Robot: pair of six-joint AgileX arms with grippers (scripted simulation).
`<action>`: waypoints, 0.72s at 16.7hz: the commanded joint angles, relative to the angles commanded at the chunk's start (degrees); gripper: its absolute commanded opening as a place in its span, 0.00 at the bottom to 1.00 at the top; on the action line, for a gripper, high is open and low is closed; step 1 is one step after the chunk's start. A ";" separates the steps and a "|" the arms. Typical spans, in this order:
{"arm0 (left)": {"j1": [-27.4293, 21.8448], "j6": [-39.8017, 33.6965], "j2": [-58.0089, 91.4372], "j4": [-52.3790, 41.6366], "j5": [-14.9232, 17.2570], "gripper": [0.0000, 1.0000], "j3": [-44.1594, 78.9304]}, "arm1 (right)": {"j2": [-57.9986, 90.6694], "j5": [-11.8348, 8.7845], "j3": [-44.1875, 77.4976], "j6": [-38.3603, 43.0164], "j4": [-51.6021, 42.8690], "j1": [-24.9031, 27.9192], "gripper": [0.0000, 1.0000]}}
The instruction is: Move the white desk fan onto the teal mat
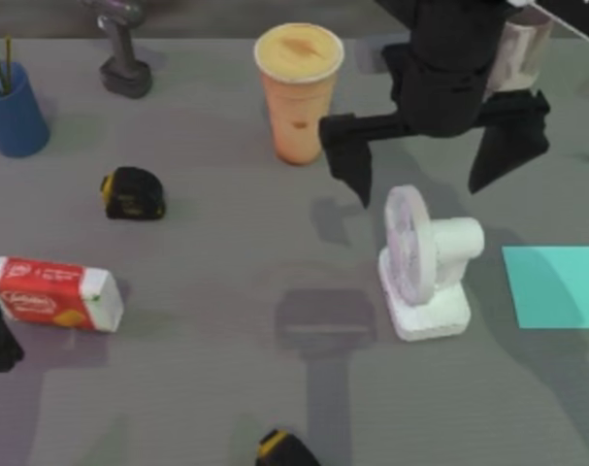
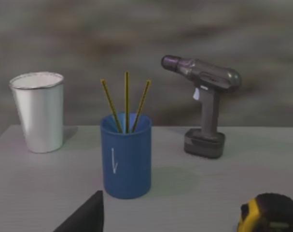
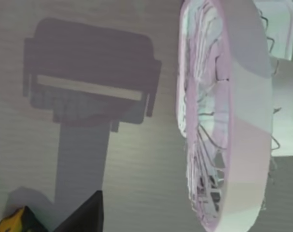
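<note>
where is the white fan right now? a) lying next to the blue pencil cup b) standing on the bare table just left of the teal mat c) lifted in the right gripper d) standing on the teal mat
b: in the top view the white fan stands upright on the grey table, with a gap between its base and the teal mat to its right; the right gripper hangs open above it, not touching.
</note>
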 joint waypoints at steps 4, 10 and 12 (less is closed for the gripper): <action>0.00 0.00 0.00 0.00 0.00 1.00 0.00 | -0.68 0.01 -6.04 -0.01 5.26 0.18 1.00; 0.00 0.00 0.00 0.00 0.00 1.00 0.00 | -1.27 0.00 -13.26 0.17 11.86 0.38 1.00; 0.00 0.00 0.00 0.00 0.00 1.00 0.00 | -1.27 0.00 -13.26 0.17 11.86 0.38 1.00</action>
